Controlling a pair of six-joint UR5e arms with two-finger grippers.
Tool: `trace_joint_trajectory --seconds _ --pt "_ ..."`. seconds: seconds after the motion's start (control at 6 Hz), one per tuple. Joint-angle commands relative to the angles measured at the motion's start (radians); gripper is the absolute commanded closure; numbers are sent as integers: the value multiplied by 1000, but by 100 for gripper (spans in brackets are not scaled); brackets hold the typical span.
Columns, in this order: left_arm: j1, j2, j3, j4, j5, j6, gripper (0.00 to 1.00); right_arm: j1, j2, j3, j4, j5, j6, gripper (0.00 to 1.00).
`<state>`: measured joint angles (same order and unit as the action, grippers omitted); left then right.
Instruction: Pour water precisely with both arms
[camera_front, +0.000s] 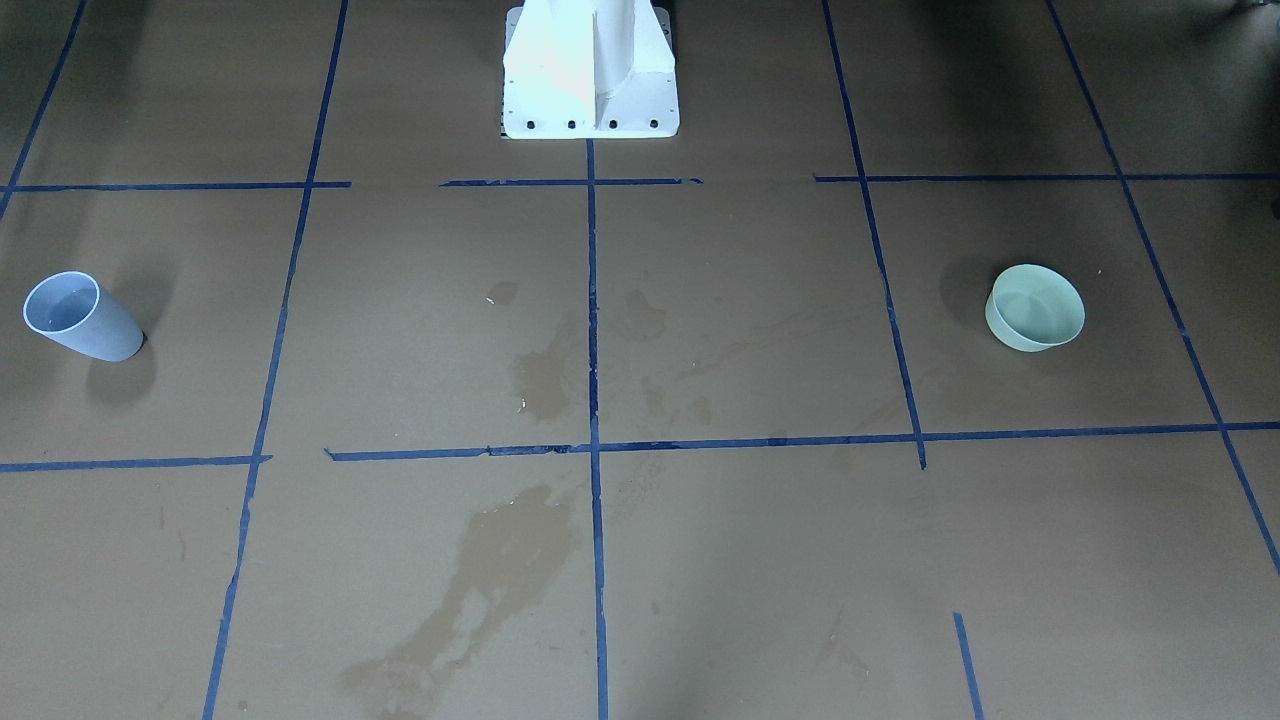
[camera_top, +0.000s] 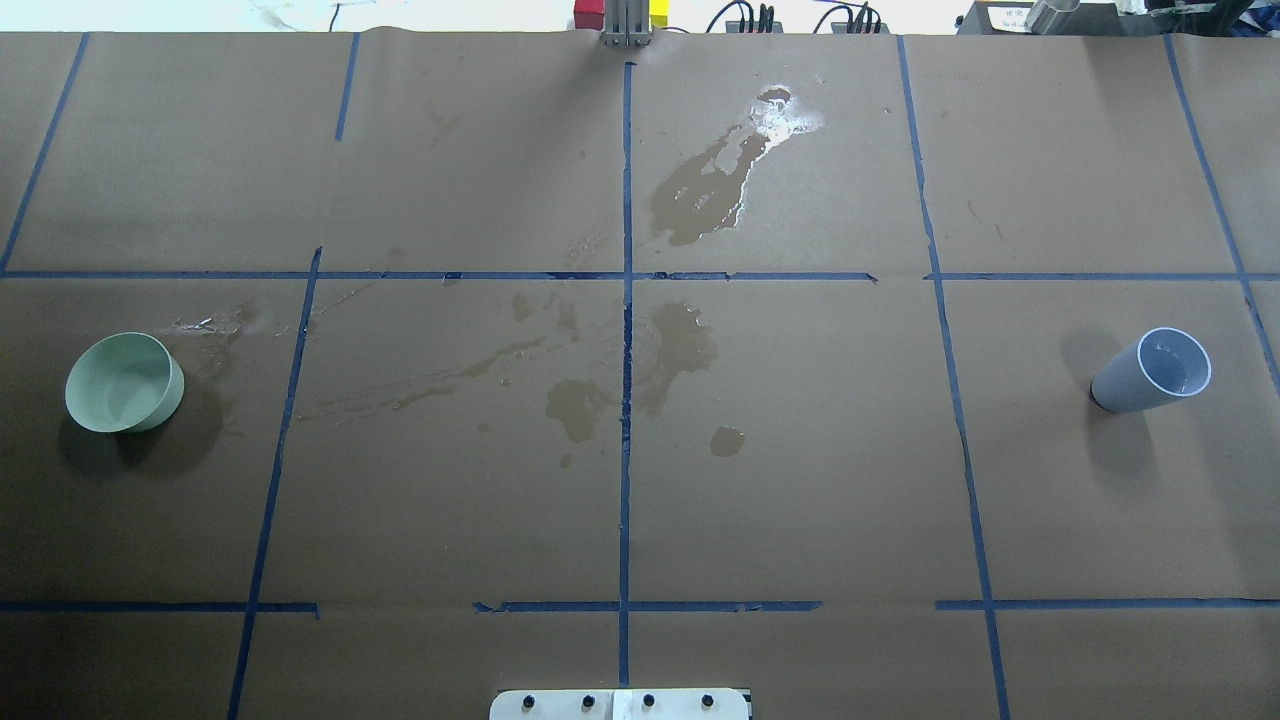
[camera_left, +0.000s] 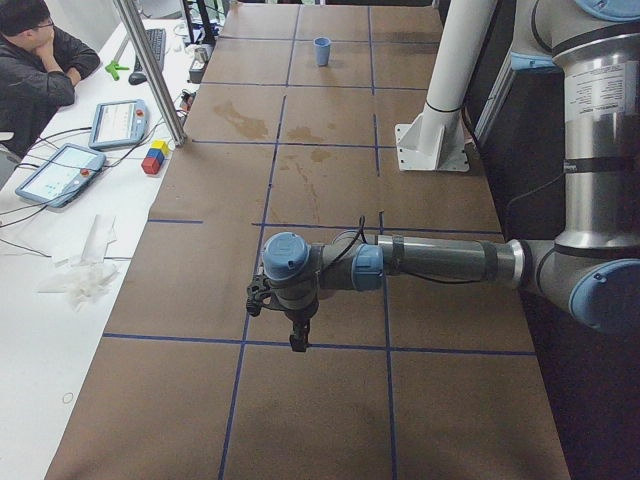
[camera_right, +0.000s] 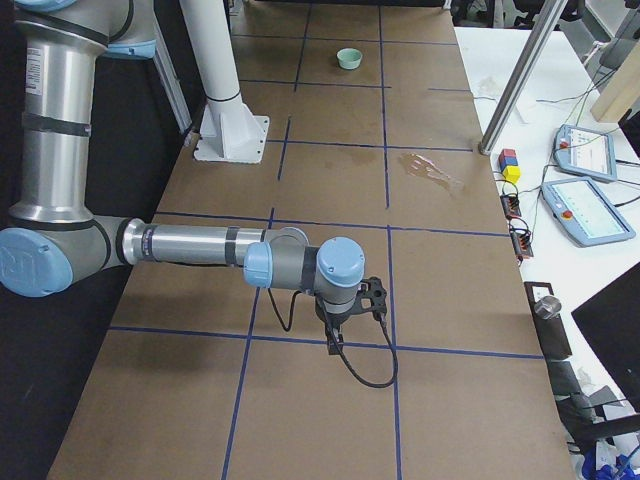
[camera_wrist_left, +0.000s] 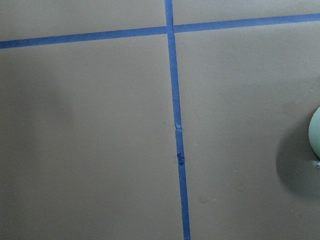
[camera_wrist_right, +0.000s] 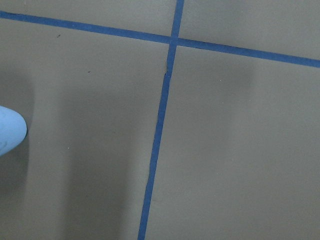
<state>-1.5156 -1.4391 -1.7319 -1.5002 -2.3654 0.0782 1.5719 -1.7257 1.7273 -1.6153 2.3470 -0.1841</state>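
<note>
A blue-grey cup (camera_front: 80, 318) stands on the brown paper at the robot's right end (camera_top: 1150, 372), with a faint sheen of water (camera_top: 1178, 372) inside. A pale green bowl (camera_front: 1035, 307) stands at the left end (camera_top: 125, 383). The left arm (camera_left: 440, 260) reaches out over the table, its gripper (camera_left: 297, 338) pointing down. The right arm (camera_right: 190, 243) does the same, its gripper (camera_right: 335, 340) pointing down. I cannot tell whether either gripper is open or shut. The bowl's edge (camera_wrist_left: 315, 132) shows in the left wrist view, the cup's edge (camera_wrist_right: 7, 131) in the right wrist view.
The white pedestal (camera_front: 590, 70) stands at the robot's side. Dark wet stains (camera_top: 690, 195) and a glossy puddle (camera_top: 790, 115) mark the paper's middle. Blue tape lines (camera_top: 626, 400) grid the table. An operator (camera_left: 35, 60) sits beside tablets (camera_left: 60, 172) at a side desk.
</note>
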Motion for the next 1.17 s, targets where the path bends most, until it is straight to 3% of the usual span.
trace_joint_trajectory --seconds 0.0,1.0 --pt "3 0 -23 3 -2 0 0 0 0 11 2 8 0 0" --pt "5 -70 -25 -11 -5 -25 0 -3 23 35 2 15 34 0"
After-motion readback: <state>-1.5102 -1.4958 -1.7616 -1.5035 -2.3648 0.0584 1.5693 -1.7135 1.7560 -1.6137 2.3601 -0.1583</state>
